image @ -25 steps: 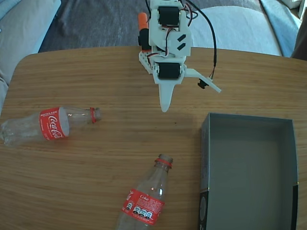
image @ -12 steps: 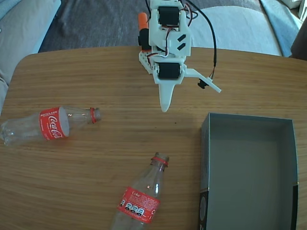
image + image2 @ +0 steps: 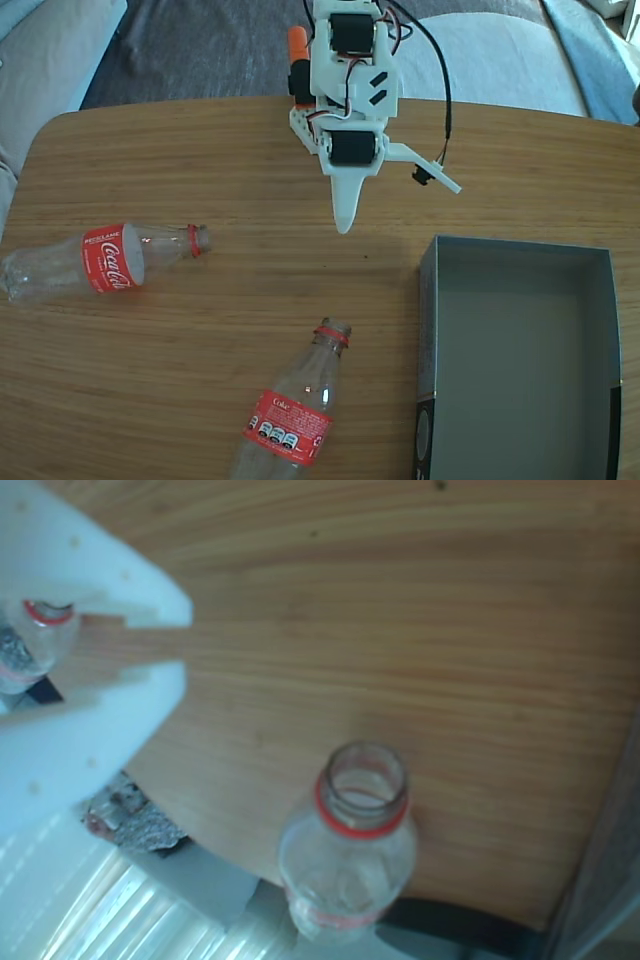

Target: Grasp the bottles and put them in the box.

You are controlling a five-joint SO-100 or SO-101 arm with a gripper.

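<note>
Near Coke bottle [image 3: 296, 413] lies diagonally, open neck pointing toward the claw [image 3: 344, 224]; the other bottle [image 3: 95, 260] points right. Claw's nearly closed, empty. Box [image 3: 520, 400] sits right on the bench [image 3: 200, 160].

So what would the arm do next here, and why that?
Probably swing down toward the nearer bottle, the one lying in front of it beside the box. The gripper hangs above bare table with nothing between its fingers, which look nearly closed, so they would need to open first. Both bottles lie on the wood, outside the box, and the other bottle lies farther off to the left in the fixed view.
</note>
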